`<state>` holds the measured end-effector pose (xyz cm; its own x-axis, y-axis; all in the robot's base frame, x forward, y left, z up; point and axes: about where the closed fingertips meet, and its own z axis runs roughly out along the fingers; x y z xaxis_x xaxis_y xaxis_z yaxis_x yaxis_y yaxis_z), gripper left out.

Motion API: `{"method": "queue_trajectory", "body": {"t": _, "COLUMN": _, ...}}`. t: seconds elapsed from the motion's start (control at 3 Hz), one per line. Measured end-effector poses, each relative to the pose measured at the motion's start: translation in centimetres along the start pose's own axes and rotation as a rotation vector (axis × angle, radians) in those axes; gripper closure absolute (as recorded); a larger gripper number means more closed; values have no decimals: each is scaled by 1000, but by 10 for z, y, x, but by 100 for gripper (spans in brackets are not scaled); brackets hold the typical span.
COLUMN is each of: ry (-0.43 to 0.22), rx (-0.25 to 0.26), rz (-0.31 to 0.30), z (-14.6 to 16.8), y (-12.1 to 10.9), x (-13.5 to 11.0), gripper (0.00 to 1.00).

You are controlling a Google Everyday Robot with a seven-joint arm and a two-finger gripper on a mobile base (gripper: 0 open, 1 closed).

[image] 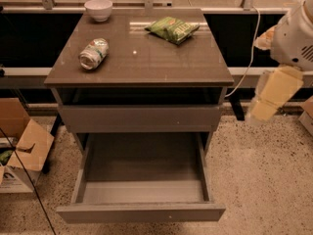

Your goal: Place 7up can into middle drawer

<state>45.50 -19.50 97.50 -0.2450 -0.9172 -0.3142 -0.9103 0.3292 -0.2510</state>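
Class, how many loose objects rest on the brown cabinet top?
3: round white bowl, back left; silvery-green 7up can on its side, left; flat green crisp bag, back right. None seem hidden. The gripper hangs right of the cabinet.

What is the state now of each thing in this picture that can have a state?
7up can: lying on its side on the cabinet top, not held.
Middle drawer: pulled open, nothing inside.
Upper drawer: closed.
Crisp bag: lying flat on the cabinet top.
Bowl: upright.
Cardboard box: flaps open.
Gripper: in the air right of the cabinet, away from the can.
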Motion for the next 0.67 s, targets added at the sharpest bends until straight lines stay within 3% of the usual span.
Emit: {"method": "queue_trajectory", "body": {"t": 0.67, "ry": -188, "rx": 4, "rz": 27, "z": 24, "y": -20, "x": -63, "gripper": 0}}
